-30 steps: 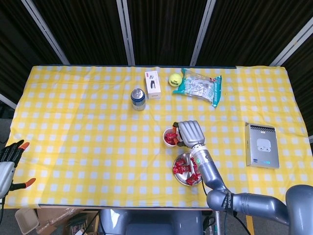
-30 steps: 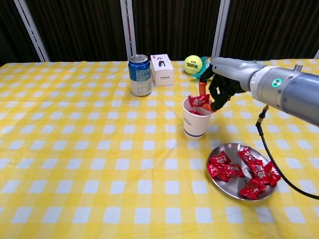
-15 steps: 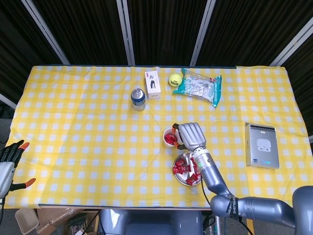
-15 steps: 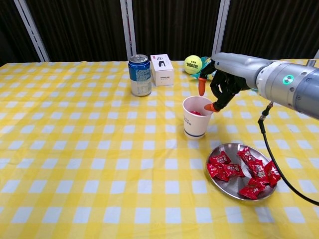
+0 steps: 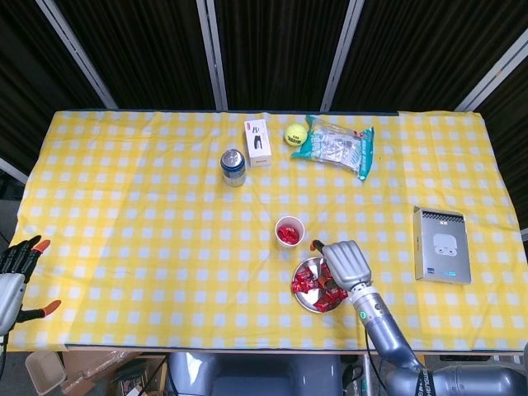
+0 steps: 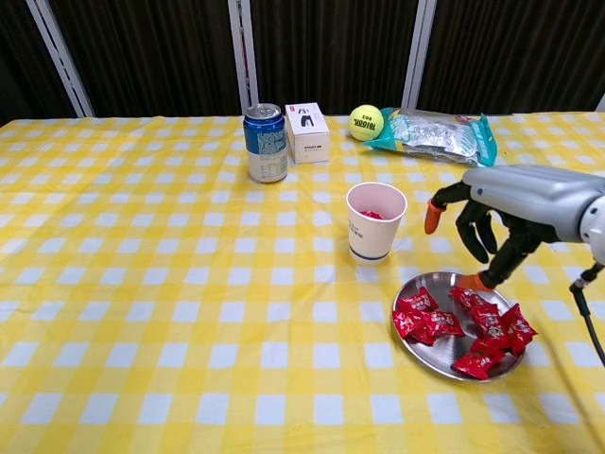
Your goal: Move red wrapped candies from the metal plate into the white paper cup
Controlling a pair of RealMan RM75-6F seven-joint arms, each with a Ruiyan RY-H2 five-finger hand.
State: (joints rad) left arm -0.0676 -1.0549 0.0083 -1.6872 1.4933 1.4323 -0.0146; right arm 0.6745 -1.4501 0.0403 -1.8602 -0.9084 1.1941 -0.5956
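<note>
Right robot hand (image 6: 487, 222) above metal plate (image 6: 427, 346), empty, fingers spread.
Red wrapped candies (image 6: 465, 322) on plate; some inside white paper cup (image 6: 374, 232). Left robot hand (image 5: 18, 280) spread, empty, off the worktop (image 5: 148, 231).

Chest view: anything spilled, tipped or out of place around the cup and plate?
Nothing stands out. The white paper cup stands upright with red candy inside, the remaining candies lie on the metal plate, none on the cloth, and the right hand hovers empty above the plate.
</note>
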